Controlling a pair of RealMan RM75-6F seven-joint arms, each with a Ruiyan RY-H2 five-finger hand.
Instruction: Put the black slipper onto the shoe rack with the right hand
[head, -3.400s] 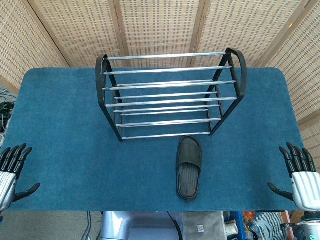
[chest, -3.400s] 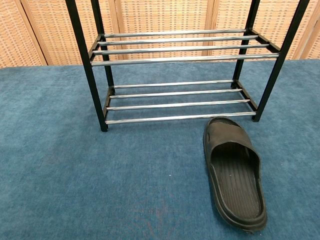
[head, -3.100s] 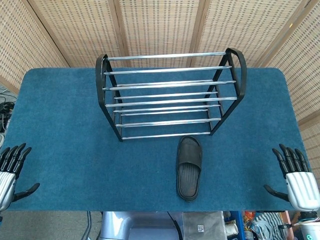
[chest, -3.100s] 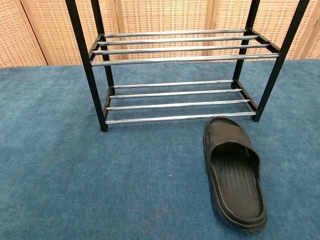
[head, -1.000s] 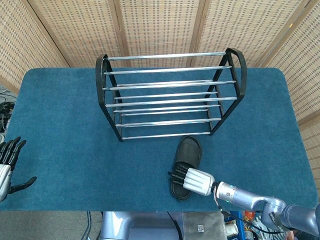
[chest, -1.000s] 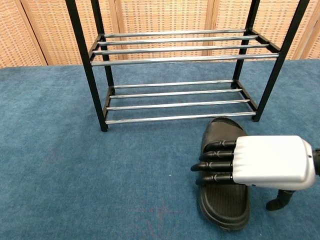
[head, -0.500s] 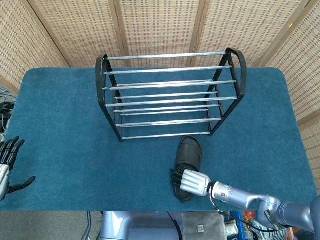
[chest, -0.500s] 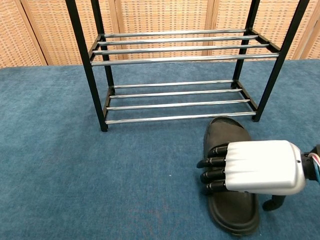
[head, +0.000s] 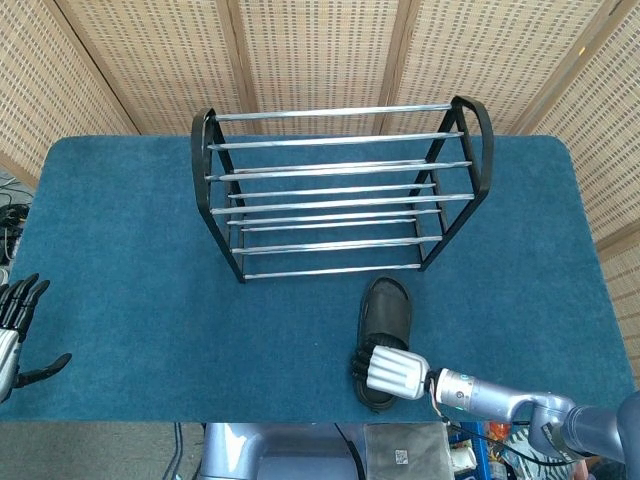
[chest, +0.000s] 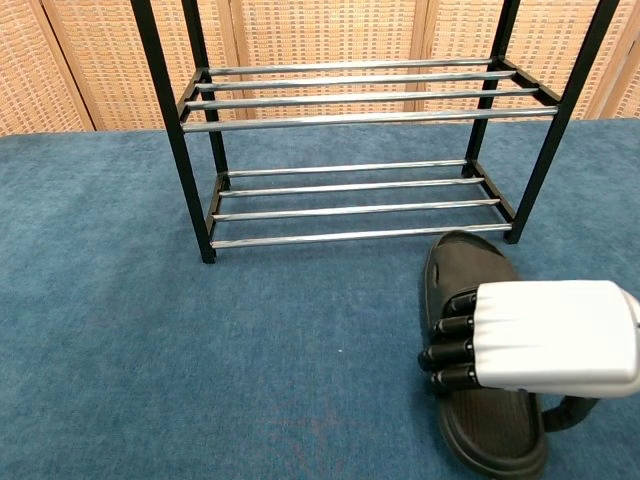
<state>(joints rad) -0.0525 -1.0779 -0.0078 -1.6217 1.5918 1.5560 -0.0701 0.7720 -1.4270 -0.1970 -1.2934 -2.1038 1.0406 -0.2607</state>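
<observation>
My right robot hand (chest: 545, 345) lies across the black slipper (head: 384, 330), fingers curled over its left edge; a firm grip I cannot confirm. The slipper sits on the table (head: 120, 250), at the shoe rack's (head: 335, 190) five o'clock. My left robot hand (head: 18, 335) hangs open at the table's eight o'clock.

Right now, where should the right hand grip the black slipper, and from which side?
Probably across the midfoot, where the right hand already sits over the black slipper, coming from its right side. The slipper lies flat on the blue table, toe strap toward the shoe rack, so its side edges are the graspable parts. Whether the fingers have closed is unclear.
</observation>
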